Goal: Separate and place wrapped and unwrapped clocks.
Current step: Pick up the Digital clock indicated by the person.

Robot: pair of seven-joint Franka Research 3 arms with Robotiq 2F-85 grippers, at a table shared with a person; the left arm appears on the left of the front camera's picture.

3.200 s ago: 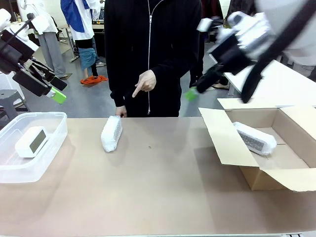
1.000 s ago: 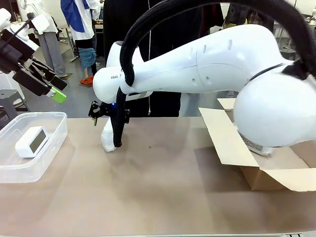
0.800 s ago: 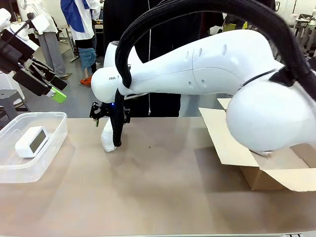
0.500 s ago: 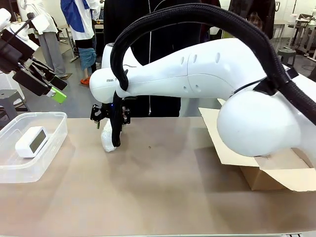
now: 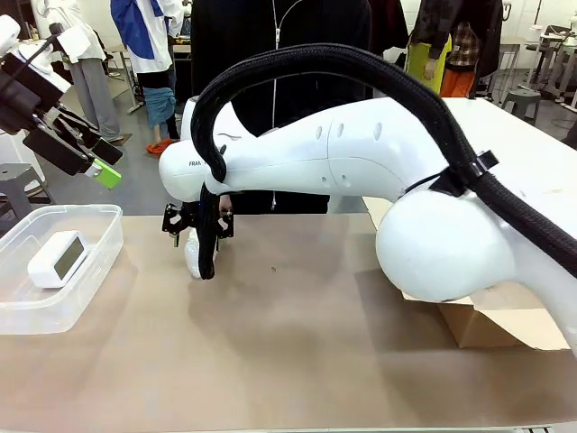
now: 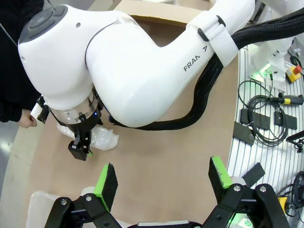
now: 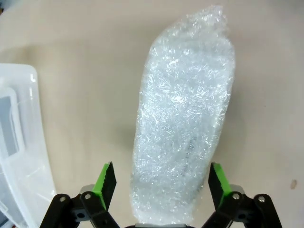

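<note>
Right gripper (image 7: 159,187) is hanging over the bubble-wrapped clock (image 7: 183,118) on the worktop (image 5: 297,361), fingers spread astride its near end. Likely light, squashy, slippery: grip across the narrow width.

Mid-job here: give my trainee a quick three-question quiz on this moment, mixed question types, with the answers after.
1. True or false: the right gripper has its open fingers on either side of the bubble-wrapped bundle.
2. The bare clock lies in: A) the cardboard box, B) the clear plastic tub, C) the bare table.
3. What state is the left gripper in?

Key: 1 true; 2 B; 3 open, holding nothing, raised above the table.
</note>
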